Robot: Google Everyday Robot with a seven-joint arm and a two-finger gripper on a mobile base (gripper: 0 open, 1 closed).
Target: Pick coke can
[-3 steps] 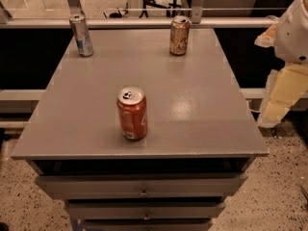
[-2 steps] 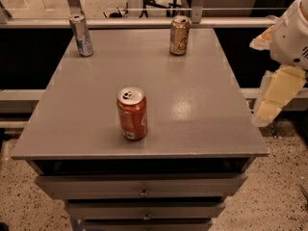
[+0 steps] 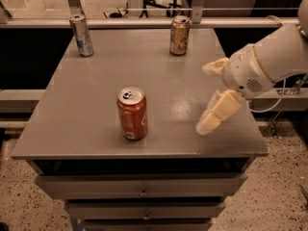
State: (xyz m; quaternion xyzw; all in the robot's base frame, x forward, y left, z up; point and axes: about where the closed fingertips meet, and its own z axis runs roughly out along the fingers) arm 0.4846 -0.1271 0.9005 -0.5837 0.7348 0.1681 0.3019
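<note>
The coke can (image 3: 132, 113) is red-orange with a silver top and pull tab. It stands upright on the grey table (image 3: 86, 105), toward the front and left of centre. My gripper (image 3: 202, 98) hovers over the table's right front part, to the right of the can and apart from it. Its two cream fingers (image 3: 217, 111) are spread apart, with nothing between them.
A gold-tan can (image 3: 179, 35) stands at the back centre-right and a slimmer silver-and-blue can (image 3: 82, 35) at the back left. A metal rail (image 3: 144, 22) runs behind the table. Drawers (image 3: 142, 186) sit below the front edge.
My arm has swung in from the right, so the gripper now sits over the table's right front part, closer to the coke can. The cans have not moved.
</note>
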